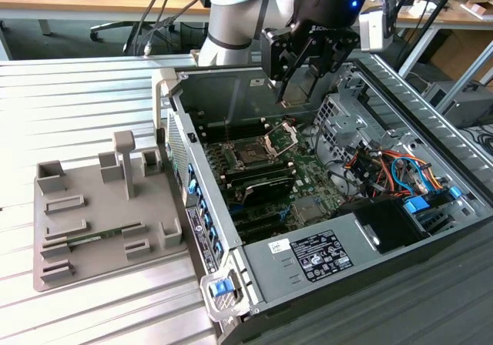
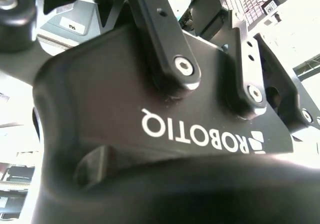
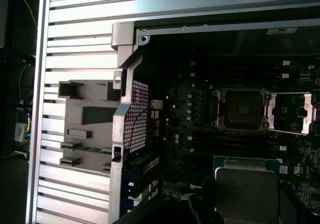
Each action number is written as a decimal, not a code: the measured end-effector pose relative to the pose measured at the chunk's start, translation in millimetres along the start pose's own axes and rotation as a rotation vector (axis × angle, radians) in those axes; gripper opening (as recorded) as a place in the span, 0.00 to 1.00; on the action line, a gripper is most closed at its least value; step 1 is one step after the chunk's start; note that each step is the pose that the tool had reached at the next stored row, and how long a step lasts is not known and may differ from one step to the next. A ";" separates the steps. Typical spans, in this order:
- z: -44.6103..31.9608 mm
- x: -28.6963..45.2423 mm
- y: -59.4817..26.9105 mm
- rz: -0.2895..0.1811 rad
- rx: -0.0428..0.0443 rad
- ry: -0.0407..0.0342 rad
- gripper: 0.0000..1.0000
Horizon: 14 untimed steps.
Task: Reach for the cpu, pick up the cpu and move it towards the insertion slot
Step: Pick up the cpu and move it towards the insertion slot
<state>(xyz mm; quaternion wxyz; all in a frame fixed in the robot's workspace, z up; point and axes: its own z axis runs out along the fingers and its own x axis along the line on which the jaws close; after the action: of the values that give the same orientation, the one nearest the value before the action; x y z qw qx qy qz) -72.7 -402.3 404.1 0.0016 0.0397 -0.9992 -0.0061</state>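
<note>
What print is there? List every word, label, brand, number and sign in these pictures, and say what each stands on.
End effector: a white brand word on its black body, upside down in the second wrist view.
Large white label on a metal cover inside the computer case: too small to read.
Small white sticker beside it: too small to read.
Pale sticker in the second wrist view: blurred marks, unreadable.
</note>
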 end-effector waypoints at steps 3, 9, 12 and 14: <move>0.0 -2.4 -0.2 0.000 0.0000 0.0000 0.55; -0.1 -6.4 -0.5 0.000 0.0001 0.0000 0.55; 0.0 -9.5 -0.8 0.000 0.0000 0.0000 0.55; 0.0 -10.9 -0.9 0.000 0.0000 0.0000 0.55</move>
<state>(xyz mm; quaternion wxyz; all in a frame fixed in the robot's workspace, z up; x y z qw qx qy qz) -61.8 -402.3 404.1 0.0017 0.0398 -0.9992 -0.0061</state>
